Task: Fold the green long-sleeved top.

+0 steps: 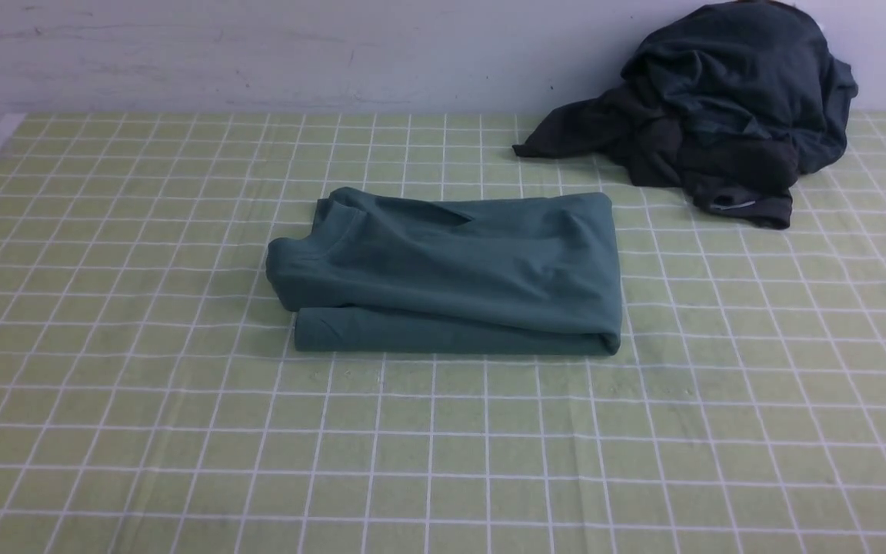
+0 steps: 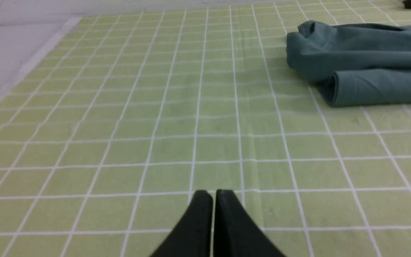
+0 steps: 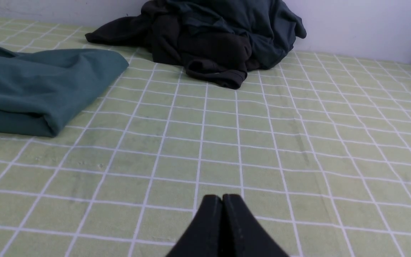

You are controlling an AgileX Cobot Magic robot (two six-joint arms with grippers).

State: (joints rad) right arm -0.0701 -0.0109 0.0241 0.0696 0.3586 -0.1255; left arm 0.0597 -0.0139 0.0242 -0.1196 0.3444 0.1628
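The green long-sleeved top (image 1: 451,273) lies folded into a compact rectangle near the middle of the desk (image 1: 104,385), collar toward the robot's left and a rolled fold along the near edge. The fabric looks soft, light and limp; it will likely sag and slide open if lifted by one layer. If it needs further handling, take hold at the thick near fold or at the right-hand folded edge, pinching all layers together.

The left claw (image 2: 212,194) is closed and holds nothing, well apart from the top. The right claw (image 3: 222,200) is likewise closed and empty.

The desk carries a green checked cloth with white grid lines, slightly creased. A heap of dark garments (image 1: 720,108) sits at the far right against a pale wall (image 1: 258,54).
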